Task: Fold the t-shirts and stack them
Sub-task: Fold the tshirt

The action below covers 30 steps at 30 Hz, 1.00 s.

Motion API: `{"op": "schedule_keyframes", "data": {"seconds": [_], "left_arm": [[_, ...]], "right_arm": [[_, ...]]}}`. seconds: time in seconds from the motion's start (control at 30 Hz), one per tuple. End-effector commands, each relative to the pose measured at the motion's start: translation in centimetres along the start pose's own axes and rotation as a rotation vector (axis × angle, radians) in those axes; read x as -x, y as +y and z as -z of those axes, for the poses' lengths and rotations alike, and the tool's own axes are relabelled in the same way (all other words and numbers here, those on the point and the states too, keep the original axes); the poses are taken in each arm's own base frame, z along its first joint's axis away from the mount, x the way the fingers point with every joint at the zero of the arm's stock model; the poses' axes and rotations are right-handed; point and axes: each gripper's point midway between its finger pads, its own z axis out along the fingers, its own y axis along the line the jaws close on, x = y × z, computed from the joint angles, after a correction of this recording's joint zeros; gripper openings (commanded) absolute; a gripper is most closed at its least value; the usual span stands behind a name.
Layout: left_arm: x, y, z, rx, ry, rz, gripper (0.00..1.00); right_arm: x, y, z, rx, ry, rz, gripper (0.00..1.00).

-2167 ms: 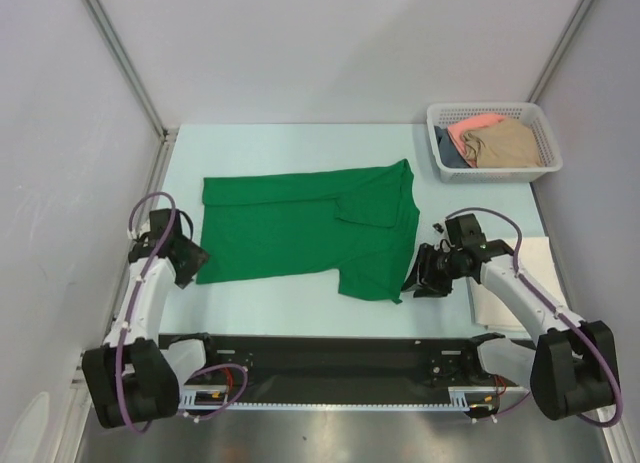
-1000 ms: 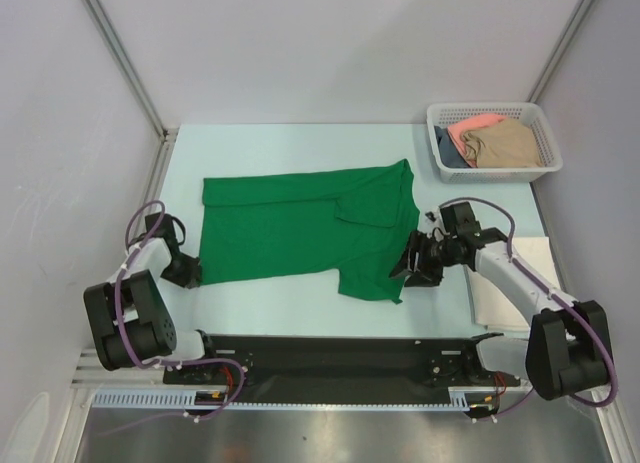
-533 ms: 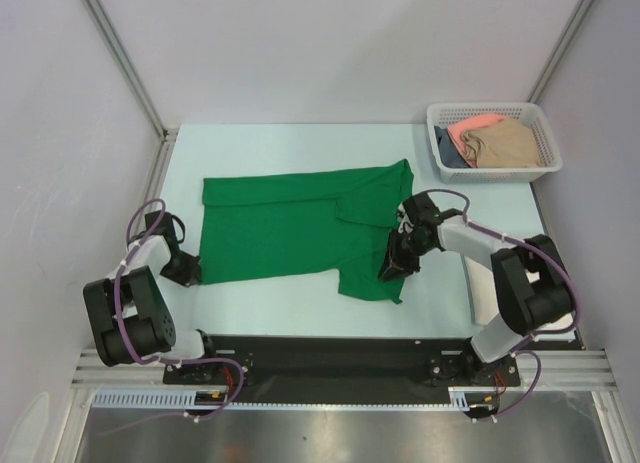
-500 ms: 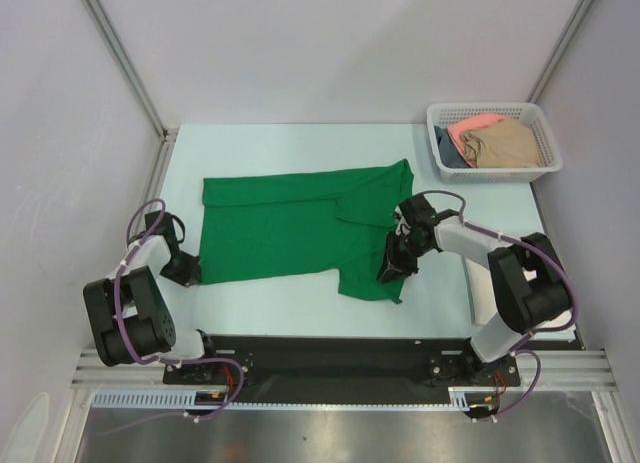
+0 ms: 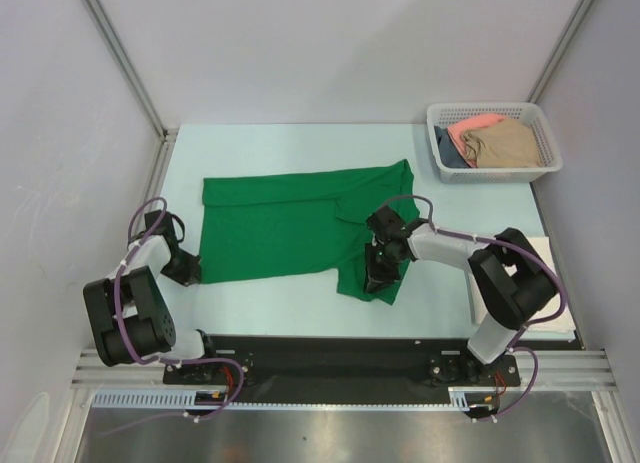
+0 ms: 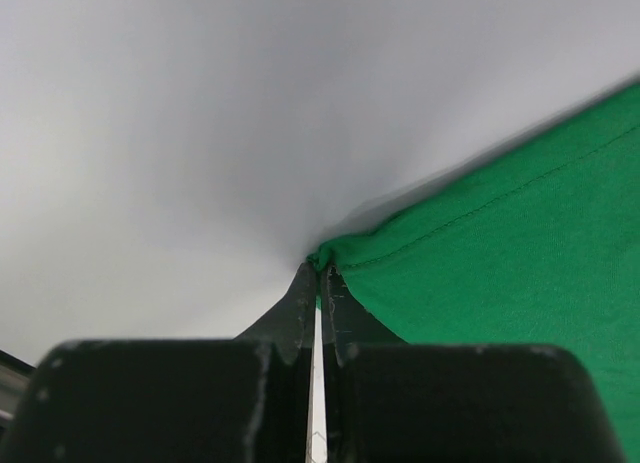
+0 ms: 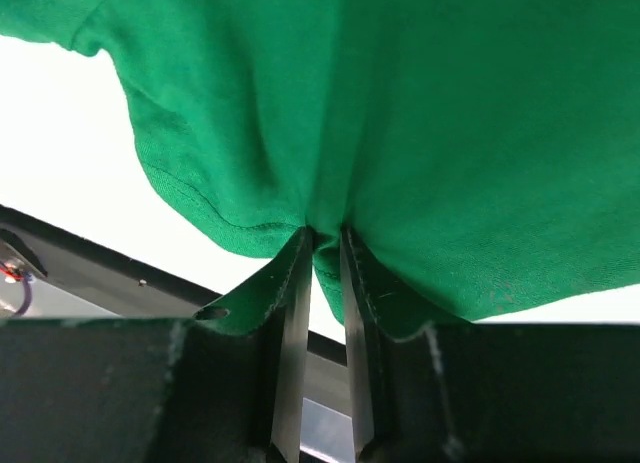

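Observation:
A bright green t-shirt (image 5: 290, 228) lies spread flat across the middle of the table. My left gripper (image 5: 188, 273) sits at its near left corner and is shut on that corner, with green hem (image 6: 500, 253) bunched at the tips of the left gripper (image 6: 320, 271). My right gripper (image 5: 375, 281) is over the shirt's near right part, shut on a pinch of green cloth (image 7: 450, 103) that gathers between the narrow jaws of the right gripper (image 7: 322, 233). A cream-white shirt (image 5: 545, 246) lies folded at the right, partly behind the right arm.
A white mesh basket (image 5: 490, 108) stands at the back right, holding a salmon-pink shirt (image 5: 475, 126), a tan shirt (image 5: 505, 143) and a dark blue one (image 5: 447, 155). The arms' black base rail (image 5: 320, 358) runs along the near edge. Grey walls close in both sides.
My right gripper has slid left from the shirt's right edge onto the cloth and narrowed onto a fold of it. The left gripper has shut on the corner and stayed put.

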Motion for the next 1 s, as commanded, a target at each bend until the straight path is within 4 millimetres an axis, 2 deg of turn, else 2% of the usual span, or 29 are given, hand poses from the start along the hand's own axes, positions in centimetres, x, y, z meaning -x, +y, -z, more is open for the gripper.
{"op": "schedule_keyframes", "data": {"seconds": [0.0,0.1,0.13,0.17,0.2,0.23,0.3,0.33,0.43,0.47,0.53,0.57,0.6,0.63,0.7,0.83,0.9,0.97], "left_arm": [[1.5,-1.1,0.1,-0.051,-0.047,-0.005,0.00],[1.5,-1.3,0.3,-0.057,-0.045,-0.011,0.00],[1.7,-1.4,0.4,-0.063,-0.048,-0.012,0.00],[1.7,-1.5,0.5,-0.067,-0.051,-0.014,0.00],[1.7,-1.5,0.5,-0.069,-0.051,-0.015,0.00],[1.7,-1.6,0.6,-0.075,-0.053,-0.015,0.00],[1.6,-1.5,0.6,-0.077,-0.052,-0.015,0.00],[1.5,-1.5,0.7,-0.080,-0.051,-0.015,0.00],[1.4,-1.5,0.5,-0.083,-0.046,-0.018,0.00],[1.3,-1.6,0.5,-0.087,-0.043,-0.020,0.00],[1.2,-1.6,0.4,-0.085,-0.039,-0.020,0.00],[1.2,-1.6,0.4,-0.087,-0.034,-0.021,0.00],[1.1,-1.7,0.3,-0.090,-0.031,-0.018,0.00],[0.9,-1.7,0.3,-0.097,-0.023,-0.018,0.00],[0.9,-2.0,0.4,-0.114,-0.021,-0.017,0.00],[0.6,-1.7,0.4,-0.112,-0.023,-0.017,0.00],[0.6,-1.6,0.4,-0.110,-0.025,-0.020,0.00],[0.6,-1.6,0.4,-0.110,-0.023,-0.017,0.00]], "right_arm": [[-0.3,0.7,-2.0,-0.047,0.001,0.034,0.23],[-2.0,1.7,-1.7,-0.033,0.024,0.050,0.28],[-1.8,1.7,-0.8,-0.033,-0.010,0.046,0.31],[-1.3,1.8,0.1,-0.031,-0.039,0.045,0.39],[-0.9,1.2,1.1,-0.049,-0.053,0.029,0.43],[0.3,1.7,2.9,-0.032,-0.108,0.032,0.48],[1.2,0.1,5.0,-0.075,-0.136,0.002,0.56],[1.8,0.2,6.5,-0.062,-0.171,-0.006,0.57],[2.1,-1.2,8.6,-0.020,-0.183,-0.096,0.59],[1.6,-1.7,9.2,0.012,-0.196,-0.124,0.58],[2.2,-1.2,9.7,0.126,-0.216,-0.184,0.51],[1.3,-1.5,8.9,0.152,-0.191,-0.217,0.36],[1.9,-1.1,8.7,0.204,-0.199,-0.244,0.28],[1.2,-0.3,8.4,0.267,-0.151,-0.296,0.24],[0.1,-0.6,7.4,0.312,-0.110,-0.361,0.33],[-2.0,-1.4,6.6,0.356,-0.083,-0.491,0.55],[-2.3,-2.3,6.5,0.359,-0.089,-0.560,0.55],[-2.8,-3.0,6.4,0.368,-0.092,-0.633,0.61]]}}
